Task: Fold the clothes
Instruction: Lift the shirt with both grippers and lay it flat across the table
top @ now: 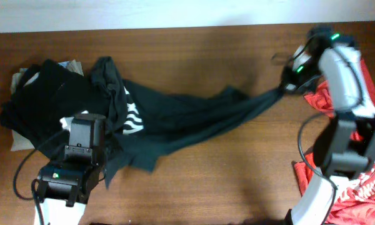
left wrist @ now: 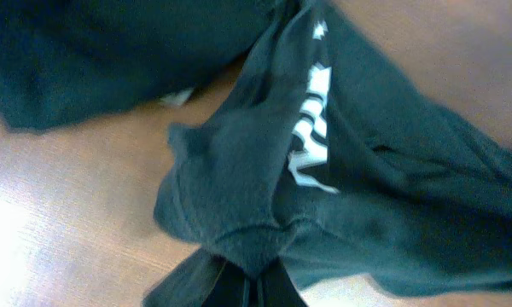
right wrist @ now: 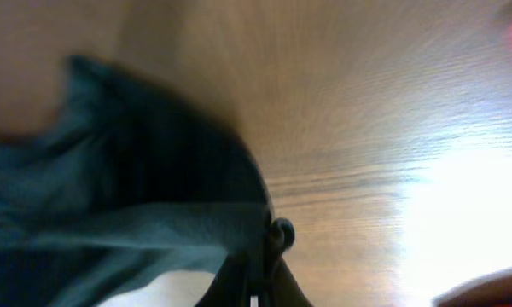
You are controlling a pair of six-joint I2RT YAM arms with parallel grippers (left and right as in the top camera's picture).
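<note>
Spreading step: large black soft T-shirt with white lettering lies bunched and stretched across the wooden counter. Left fingers pinch a fold near the lettering, right fingers clamp its far corner. Next likely needs pulling taut, then laying flat
</note>
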